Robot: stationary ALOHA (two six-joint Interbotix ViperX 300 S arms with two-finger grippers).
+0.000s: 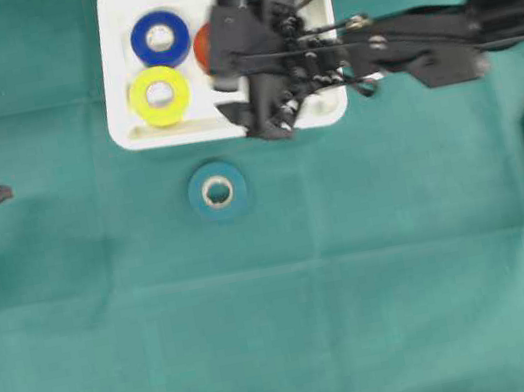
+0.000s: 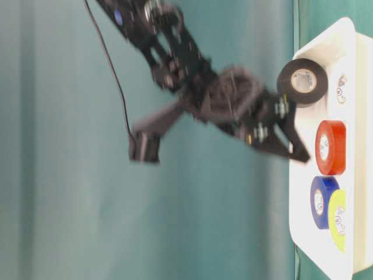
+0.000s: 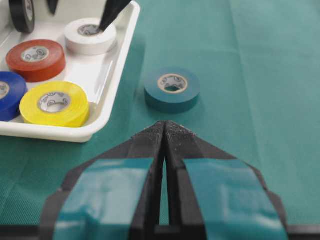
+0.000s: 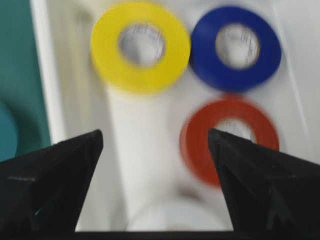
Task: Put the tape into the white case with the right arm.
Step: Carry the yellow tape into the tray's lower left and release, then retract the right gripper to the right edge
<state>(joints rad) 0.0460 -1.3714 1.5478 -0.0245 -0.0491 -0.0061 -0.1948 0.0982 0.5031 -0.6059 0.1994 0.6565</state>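
At the far middle of the green cloth (image 1: 409, 282) lies the white case (image 1: 128, 128), a shallow tray with a raised rim. Inside it, seen from overhead, a blue tape roll (image 1: 160, 38) sits at the far left and a yellow tape roll (image 1: 160, 95) just beside it on the near side; a red tape roll (image 1: 203, 48) shows to their right, partly covered by the arm. The left wrist view adds a white tape roll (image 3: 90, 35) lying flat in the tray's near right part and a black tape roll (image 3: 22, 14) standing on edge at the far side. The right arm (image 1: 436, 28) reaches in from the right, and the right gripper (image 4: 155, 145) hangs over the tray with its two pointed fingers (image 4: 60, 175) spread wide apart and nothing between them. A teal tape roll (image 1: 219, 191) lies flat on the cloth, outside the case and near its near rim. The left gripper (image 3: 164, 132) rests at the left edge, well apart from the tray, its jaws pressed together.
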